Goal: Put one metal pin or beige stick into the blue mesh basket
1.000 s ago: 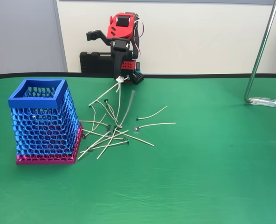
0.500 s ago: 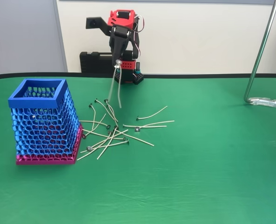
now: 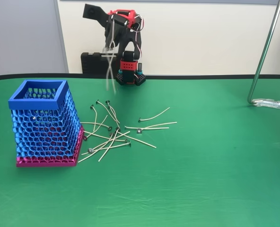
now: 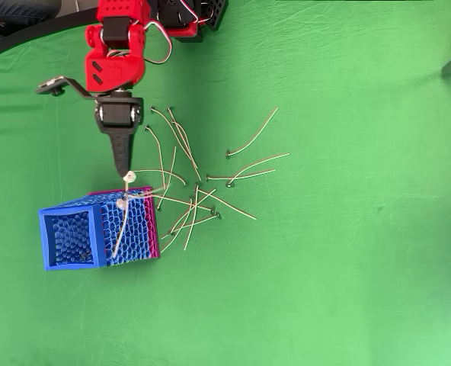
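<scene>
The blue mesh basket [image 3: 44,120] with a pink base stands at the left of the green table; from above, its square rim [image 4: 45,240] shows at lower left. My red and black gripper [image 3: 109,48] is raised high at the back, shut on two thin beige sticks [image 3: 110,78] that dangle below it. In the overhead view the gripper [image 4: 126,172] points toward the basket. The held sticks [image 4: 119,229] appear to cross the basket's near wall. Several more beige sticks with grey metal heads [image 3: 114,135] lie scattered right of the basket [image 4: 203,191].
A black case [image 3: 95,63] sits behind the arm's base against the wall. A metal stand pole [image 3: 265,52] rises at the far right, with its foot [image 3: 271,103] on the table. Green cloth stretches open in front and to the right.
The gripper has risen from the pile and swung left toward the basket, carrying the sticks clear of the table. The loose pile shifted slightly as they came free.
</scene>
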You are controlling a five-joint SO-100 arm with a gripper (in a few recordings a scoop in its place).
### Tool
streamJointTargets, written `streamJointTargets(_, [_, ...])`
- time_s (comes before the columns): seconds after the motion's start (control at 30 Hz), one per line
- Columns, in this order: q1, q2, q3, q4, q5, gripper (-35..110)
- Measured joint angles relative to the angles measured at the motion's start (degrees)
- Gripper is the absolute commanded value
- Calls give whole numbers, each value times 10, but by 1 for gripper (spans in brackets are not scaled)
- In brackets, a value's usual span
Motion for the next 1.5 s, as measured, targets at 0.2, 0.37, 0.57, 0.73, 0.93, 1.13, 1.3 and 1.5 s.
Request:
streamJointTargets(0.2, [11, -8, 21, -92, -17, 1])
streamJointTargets(0.37, [14, -36, 21, -105, -10, 1])
streamJointTargets(0.57, [40, -85, -25, -105, 15, 0])
streamJointTargets(0.73, [68, -125, -83, -61, 38, 0])
streamJointTargets(0.93, [98, -170, -164, -23, 58, 0])
streamJointTargets(1.13, [133, -214, -243, 17, 76, 0])
streamJointTargets(1.3, [159, -252, -290, 35, 80, 0])
streamJointTargets(1.5, [189, -305, -350, 68, 92, 0])
